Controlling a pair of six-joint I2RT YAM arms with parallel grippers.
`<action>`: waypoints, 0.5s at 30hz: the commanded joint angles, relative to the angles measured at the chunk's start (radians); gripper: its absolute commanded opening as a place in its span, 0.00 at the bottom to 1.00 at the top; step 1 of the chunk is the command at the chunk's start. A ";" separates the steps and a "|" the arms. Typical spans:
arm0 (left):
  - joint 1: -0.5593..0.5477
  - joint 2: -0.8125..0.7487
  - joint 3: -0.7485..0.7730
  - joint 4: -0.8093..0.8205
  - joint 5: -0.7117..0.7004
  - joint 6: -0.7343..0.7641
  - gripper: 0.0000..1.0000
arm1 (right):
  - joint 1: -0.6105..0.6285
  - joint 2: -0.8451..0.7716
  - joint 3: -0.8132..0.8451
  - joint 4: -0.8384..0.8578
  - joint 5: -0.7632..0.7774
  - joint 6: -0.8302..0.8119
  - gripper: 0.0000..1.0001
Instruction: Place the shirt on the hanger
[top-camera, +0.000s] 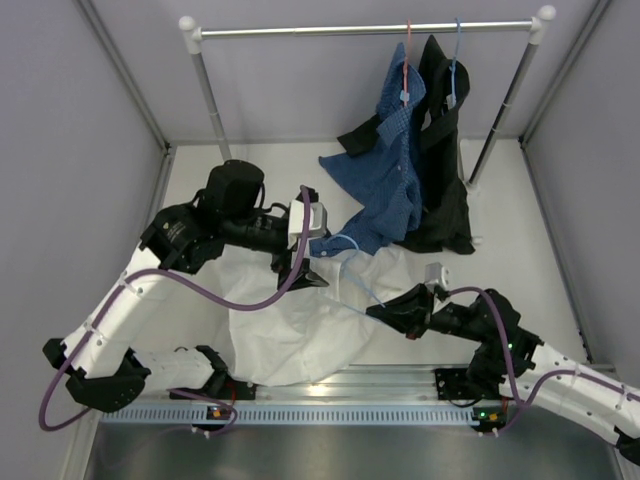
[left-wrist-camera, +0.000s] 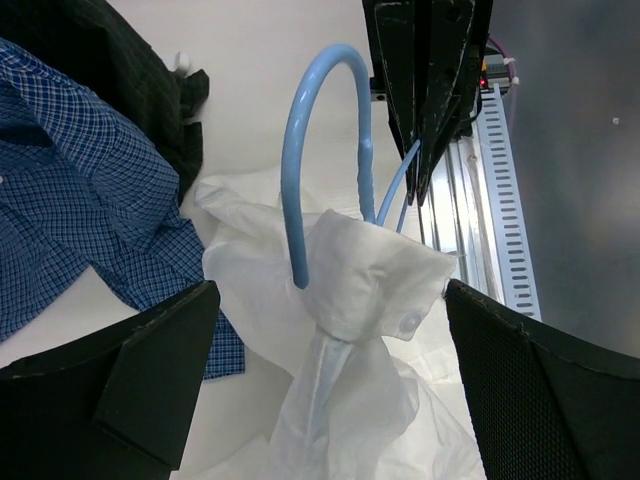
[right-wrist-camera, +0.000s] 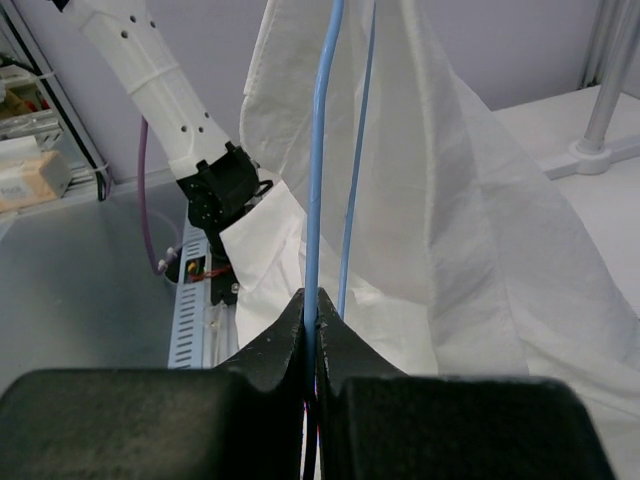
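Shirt, top view: the white shirt hangs from the hanger between my two arms. Its collar end is gathered toward the middle, where the light-blue hanger slants across it.
Right fingers, top view: the right fingers are clamped on the hanger's lower wire. I read that as an anchor, so the frame cannot slide while cloth is worked over it.
Left fingers, top view: the left fingers hover spread wide above the collar end, holding nothing.
Backdrop, top view: a blue checked shirt and a black garment hang from the rail and trail down just beside the white cloth.
Hook, left wrist view: the hanger pokes its hook out through the collar, with the shirt bunched round its neck.
Left fingers, left wrist view: the left fingers stand wide apart either side of that bunch. I judge they are placed to take the collar.
Grip, right wrist view: the right fingers are shut tight on one wire of the hanger, with a second wire just beside it.
Drape, right wrist view: the shirt hangs over the wires. I cannot tell whether its shoulders sit on the frame.
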 joint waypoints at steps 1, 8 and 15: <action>0.003 -0.005 0.016 -0.015 0.049 0.010 0.98 | 0.013 -0.025 0.078 -0.034 -0.019 -0.056 0.00; 0.003 0.028 0.004 -0.015 0.066 0.006 0.91 | 0.013 -0.025 0.097 -0.062 -0.036 -0.071 0.00; 0.003 0.031 -0.007 -0.035 0.095 0.015 0.75 | 0.013 -0.044 0.098 -0.091 -0.051 -0.088 0.00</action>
